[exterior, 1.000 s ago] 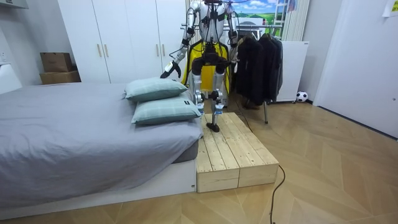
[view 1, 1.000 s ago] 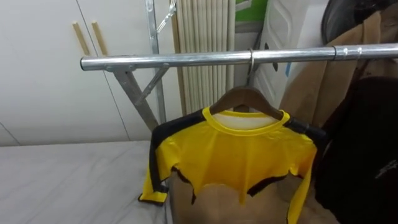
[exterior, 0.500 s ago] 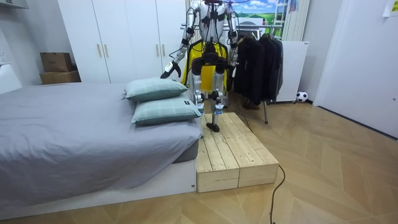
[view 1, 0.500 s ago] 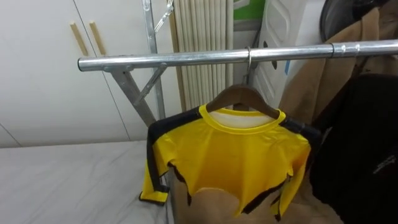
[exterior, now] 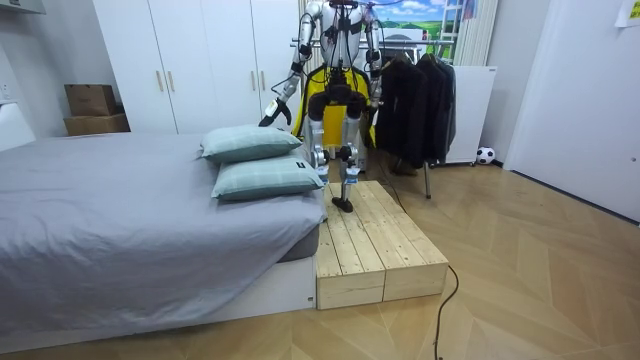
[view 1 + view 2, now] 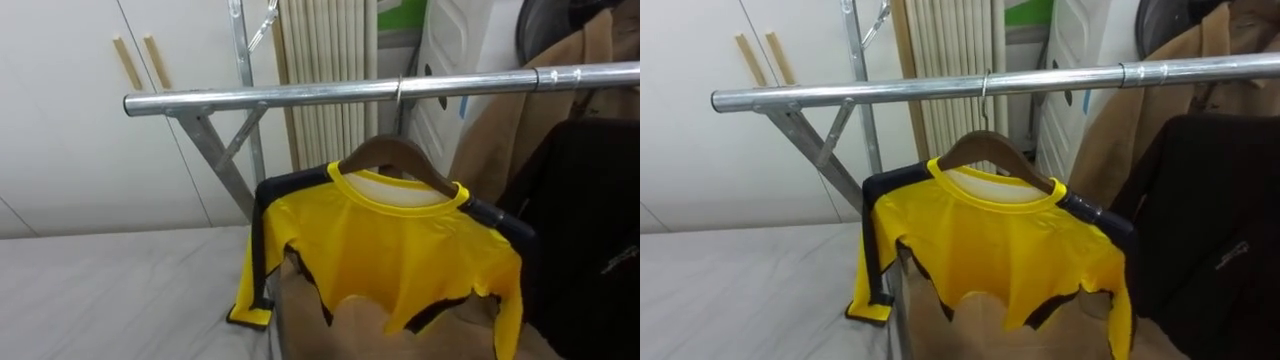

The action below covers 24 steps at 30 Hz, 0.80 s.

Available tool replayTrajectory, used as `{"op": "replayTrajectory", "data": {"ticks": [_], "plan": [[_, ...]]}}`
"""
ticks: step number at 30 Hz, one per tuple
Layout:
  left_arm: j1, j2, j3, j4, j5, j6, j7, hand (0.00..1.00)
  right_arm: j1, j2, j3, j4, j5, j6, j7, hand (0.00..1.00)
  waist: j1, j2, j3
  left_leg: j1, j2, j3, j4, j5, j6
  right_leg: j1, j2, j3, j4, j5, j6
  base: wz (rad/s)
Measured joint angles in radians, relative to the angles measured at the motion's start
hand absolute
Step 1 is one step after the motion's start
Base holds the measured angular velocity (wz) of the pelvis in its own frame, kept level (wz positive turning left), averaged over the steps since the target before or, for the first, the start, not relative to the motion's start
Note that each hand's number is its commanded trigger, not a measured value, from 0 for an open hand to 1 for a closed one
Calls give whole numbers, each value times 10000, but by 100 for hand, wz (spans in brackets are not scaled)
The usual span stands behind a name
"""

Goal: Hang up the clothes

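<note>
The room was a bedroom with white wardrobes [image 5: 180, 60], a wood floor and a bed [image 5: 120, 220] under a grey cover. Two pillows [image 5: 250, 143] were stacked at the end of the bed nearest the robot. Two cardboard boxes [image 5: 92, 108] stood stacked by the wardrobes; their contents could not be seen.

The robot stood upright on a wooden platform [image 5: 375, 240] just beside the bed, facing a clothes rack and away from the room camera.

Position of the task item:
- The yellow shirt [image 6: 390, 250], trimmed in black at the shoulders and sleeves, hung on a wooden hanger [image 6: 385, 155].
- The hanger hook was over the metal rail [image 6: 300, 95] of the rack.
- The shirt hung tilted, its right shoulder lower than its left.
- On the same rail, to the right, hung a tan coat [image 6: 520, 130] and a black garment [image 6: 585, 230], the latter just beside the shirt's sleeve.

The left robot hand [image 5: 270, 118] was held out low over the bed's end, apart from the shirt. It was wide open.
</note>
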Motion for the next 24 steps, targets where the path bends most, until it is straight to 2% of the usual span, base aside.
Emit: {"op": "replayTrajectory", "data": {"ticks": [11, 21, 24], "plan": [[-44, -13, -2, -34, -19, -53, 247, 0, -6, 9, 227, -39, 72, -9, -88, 0, 25, -30, -11, 8, -5, -106, 1, -1, 2, 6, -5, -32, 7, 0, 1, 0], [-45, -67, -1, -38, -43, -373, 457, 0, -12, 43, 397, -4, 534, -26, -319, 0, 92, -57, -19, 28, -7, -371, 0, -37, 64, 29, -3, -91, -2, -5, 10, 0], [-76, -80, -1, -37, -438, -442, 512, 0, 9, 73, 462, 13, 941, -18, -332, 0, 88, -77, -24, 63, -7, -370, 1, -42, 70, 93, -9, -91, 12, -5, 10, 0]]}}
